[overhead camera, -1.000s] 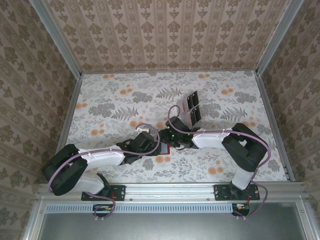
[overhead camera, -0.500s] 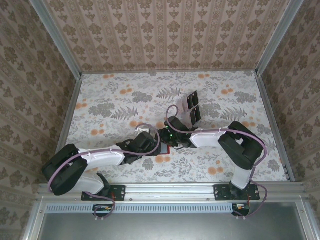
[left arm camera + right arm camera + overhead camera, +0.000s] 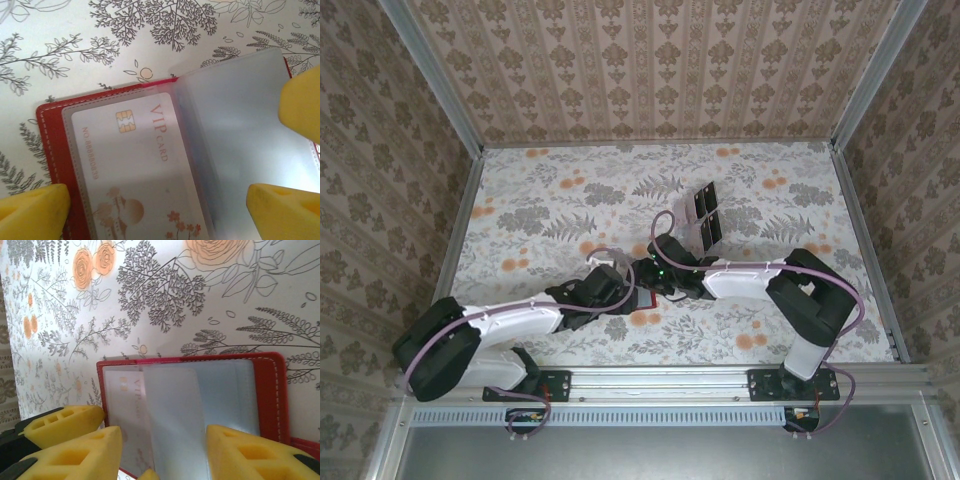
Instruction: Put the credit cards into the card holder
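Tabletop [image 3: 75, 30] bears card holder [image 3: 52, 145] beneath spread left pincer [image 3: 155, 212].

Arms: we count two, left arm [image 3: 510, 318] and right arm [image 3: 750, 278], white shells, black joints.
Cables: a mauve lead [image 3: 656, 228] loops along each.
Bases: black plates [image 3: 542, 385] on the near rail [image 3: 660, 378].
Left gripper [image 3: 160, 207]: smooth yellow pads [image 3: 285, 210].
Right gripper [image 3: 162, 450]: yellow pads [image 3: 250, 455], square-holed.

We see card holder [image 3: 50, 150] red, pale stitching | sleeves [image 3: 240, 140] frosted clear | card [image 3: 135, 170] white, gold chip, coppery lettering and blossoms | racked cards [image 3: 709, 228] near-black | cloth [image 3: 540, 200] white, grey foliage, orange flowers | pads [image 3: 30, 210] yellow | walls [image 3: 650, 70] beige damask stripes | arms [image 3: 510, 318] white and black
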{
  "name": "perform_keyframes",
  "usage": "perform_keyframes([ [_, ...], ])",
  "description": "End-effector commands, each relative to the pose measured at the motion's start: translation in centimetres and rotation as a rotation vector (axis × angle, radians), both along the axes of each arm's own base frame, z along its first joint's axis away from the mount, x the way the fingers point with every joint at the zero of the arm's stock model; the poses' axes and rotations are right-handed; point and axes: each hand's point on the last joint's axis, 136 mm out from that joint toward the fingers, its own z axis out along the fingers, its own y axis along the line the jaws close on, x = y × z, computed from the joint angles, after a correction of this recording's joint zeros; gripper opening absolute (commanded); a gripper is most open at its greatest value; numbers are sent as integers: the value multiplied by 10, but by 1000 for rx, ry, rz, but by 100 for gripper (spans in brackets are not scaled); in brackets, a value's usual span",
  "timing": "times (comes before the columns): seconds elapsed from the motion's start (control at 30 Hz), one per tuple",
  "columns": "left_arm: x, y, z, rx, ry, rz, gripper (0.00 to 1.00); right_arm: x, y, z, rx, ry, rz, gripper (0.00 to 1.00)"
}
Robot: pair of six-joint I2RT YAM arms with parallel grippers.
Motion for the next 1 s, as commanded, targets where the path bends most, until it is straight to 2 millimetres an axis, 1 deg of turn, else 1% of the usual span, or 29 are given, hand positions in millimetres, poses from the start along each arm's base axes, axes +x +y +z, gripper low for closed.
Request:
perform_keyframes([
  [0.0, -4, 17, 1, 21, 11, 41, 100, -6, 4, 6, 8, -5, 30, 49],
  [0.13, 0, 23, 14, -4, -17, 62, 100, -6, 10, 9, 21, -4, 37, 49],
  [0.23, 2, 31, 22, -18, -32, 87, 100, -6, 16, 11, 32, -5, 45, 49],
  [0.43, 7, 56, 37, -50, -60, 170, 100, -8, 30, 21, 44, -13, 71, 49],
  [0.5, 9, 66, 40, -60, -56, 196, 100, -10, 37, 25, 44, -18, 85, 49],
  [0.63, 11, 78, 43, -75, -45, 227, 100, -11, 50, 26, 34, -15, 108, 49],
  [0.8, 17, 89, 49, -103, -50, 259, 100, -11, 68, 8, 5, 13, 127, 50],
  [0.97, 20, 93, 51, -129, -45, 266, 100, -9, 78, -11, -18, 37, 131, 49],
])
